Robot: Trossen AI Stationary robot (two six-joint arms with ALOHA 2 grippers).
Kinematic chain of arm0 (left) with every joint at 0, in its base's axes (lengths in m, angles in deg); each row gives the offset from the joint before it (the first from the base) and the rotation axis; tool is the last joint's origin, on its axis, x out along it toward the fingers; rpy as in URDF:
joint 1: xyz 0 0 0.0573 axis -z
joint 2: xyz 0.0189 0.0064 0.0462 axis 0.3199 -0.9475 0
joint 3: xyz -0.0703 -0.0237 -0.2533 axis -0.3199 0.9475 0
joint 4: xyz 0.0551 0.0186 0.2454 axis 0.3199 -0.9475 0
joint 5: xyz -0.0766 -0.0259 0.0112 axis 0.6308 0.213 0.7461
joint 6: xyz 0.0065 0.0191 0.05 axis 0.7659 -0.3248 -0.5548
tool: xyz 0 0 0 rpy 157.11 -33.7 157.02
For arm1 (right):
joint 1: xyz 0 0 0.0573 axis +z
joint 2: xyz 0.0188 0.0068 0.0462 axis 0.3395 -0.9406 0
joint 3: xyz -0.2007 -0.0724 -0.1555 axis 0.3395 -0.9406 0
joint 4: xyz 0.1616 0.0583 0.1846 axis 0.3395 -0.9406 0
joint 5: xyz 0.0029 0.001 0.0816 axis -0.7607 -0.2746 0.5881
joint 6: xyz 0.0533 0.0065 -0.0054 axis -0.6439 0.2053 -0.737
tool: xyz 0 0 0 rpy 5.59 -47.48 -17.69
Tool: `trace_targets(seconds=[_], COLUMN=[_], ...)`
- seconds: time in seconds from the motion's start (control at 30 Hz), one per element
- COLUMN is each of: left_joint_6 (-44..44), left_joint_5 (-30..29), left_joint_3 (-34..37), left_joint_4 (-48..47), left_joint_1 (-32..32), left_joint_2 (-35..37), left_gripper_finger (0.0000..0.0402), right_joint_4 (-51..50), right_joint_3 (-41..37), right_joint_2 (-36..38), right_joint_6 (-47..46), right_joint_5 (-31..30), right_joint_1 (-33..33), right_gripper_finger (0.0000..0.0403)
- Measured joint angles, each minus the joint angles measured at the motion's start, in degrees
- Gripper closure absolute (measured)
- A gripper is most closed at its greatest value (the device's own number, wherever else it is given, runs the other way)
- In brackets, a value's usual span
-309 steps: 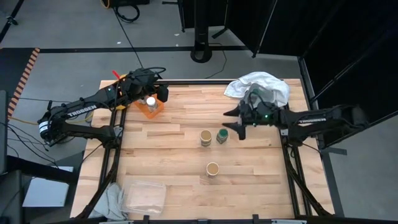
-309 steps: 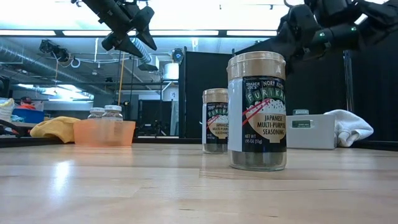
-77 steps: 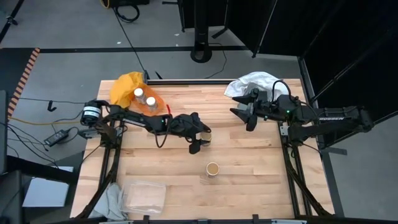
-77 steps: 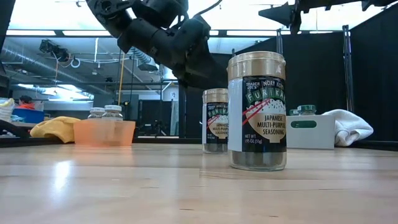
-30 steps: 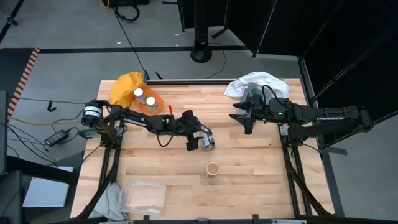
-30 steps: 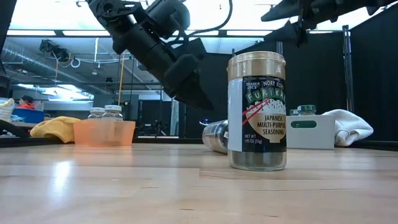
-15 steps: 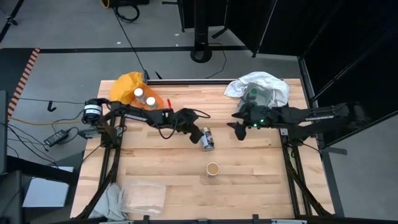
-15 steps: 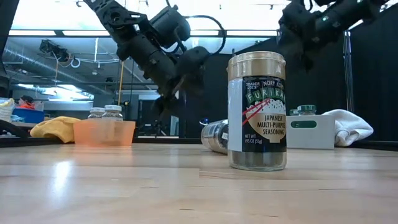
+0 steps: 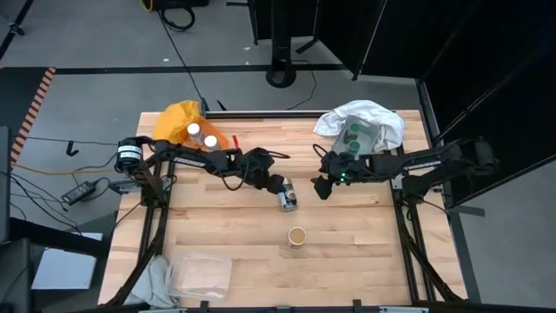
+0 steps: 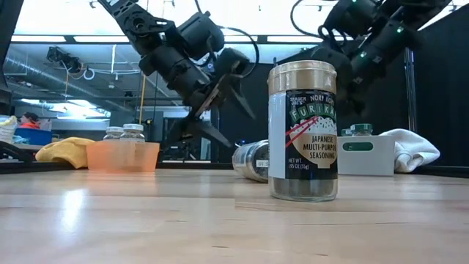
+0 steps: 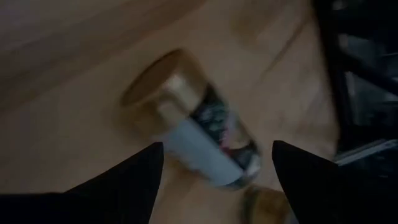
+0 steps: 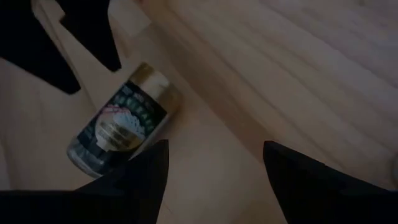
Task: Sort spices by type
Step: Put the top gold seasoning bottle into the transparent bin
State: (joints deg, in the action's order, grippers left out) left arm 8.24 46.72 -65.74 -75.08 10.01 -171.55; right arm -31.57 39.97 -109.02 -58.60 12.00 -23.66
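One tan-lidded spice jar [image 9: 287, 198] lies on its side mid-table, also seen in the left wrist view [image 11: 193, 134] and the right wrist view [image 12: 121, 121]. My left gripper [image 9: 276, 185] hovers open just to its left, above it in the low view [image 10: 227, 103]. My right gripper [image 9: 323, 189] stands open to the jar's right, a short way off. A second tan-lidded jar [image 9: 297, 236] stands upright nearer the front edge. Two white-lidded jars [image 9: 201, 135] stand in the orange tray [image 10: 123, 155]. Green-lidded jars [image 9: 354, 135] sit in the grey tray [image 10: 366, 152].
A yellow cloth [image 9: 174, 117] lies behind the orange tray at the far left. A white cloth [image 9: 369, 117] surrounds the grey tray at the far right. A clear plastic tray [image 9: 201, 274] and a grey rag [image 9: 156, 278] sit at the near left corner.
My left gripper has come down toward the table's middle, beside the lying jar, and rolled its wrist, staying open. My right gripper has come down. The jar stays on its side.
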Motion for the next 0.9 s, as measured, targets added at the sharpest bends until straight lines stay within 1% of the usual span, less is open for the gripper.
trace_targets(seconds=[0.17, 0.3, 0.47, 0.57, 0.7, 0.8, 0.9], left_joint_6=[0.3, 1.4, 2.0, 4.7, 8.4, 11.1, 13.6], left_joint_5=[-2.8, -4.4, -3.8, -1.9, 2.5, 3.1, 3.0], left_joint_3=[0.0, 0.0, 0.0, 0.0, -0.1, 0.1, 0.1], left_joint_4=[-4.5, -4.3, -1.8, 1.1, 7.9, 12.7, 17.7], left_joint_1=[0.0, 0.0, 0.0, 0.0, 0.0, 0.0, 0.0], left_joint_2=[0.0, 0.0, -2.0, -4.7, -8.6, -11.1, -12.1], left_gripper_finger=[0.0096, 0.0096, 0.0096, 0.0096, 0.0096, 0.0096, 0.0096], right_joint_4=[3.3, 5.4, 5.5, 5.8, 5.8, 5.6, 5.3], right_joint_3=[0.0, 0.0, 0.0, 0.0, 0.0, 0.0, 0.0], right_joint_2=[-2.5, -4.2, -5.9, -7.0, -8.1, -8.4, -8.6], right_joint_6=[-0.7, -1.2, -1.3, -1.4, -1.7, -1.8, -1.9], right_joint_5=[0.6, 1.2, 1.4, 1.7, 1.9, 1.9, 2.0], right_joint_1=[0.0, 0.0, 0.0, 0.0, 0.1, 0.1, 0.1], right_gripper_finger=[0.0135, 0.0135, 0.0135, 0.0135, 0.0135, 0.0134, 0.0133])
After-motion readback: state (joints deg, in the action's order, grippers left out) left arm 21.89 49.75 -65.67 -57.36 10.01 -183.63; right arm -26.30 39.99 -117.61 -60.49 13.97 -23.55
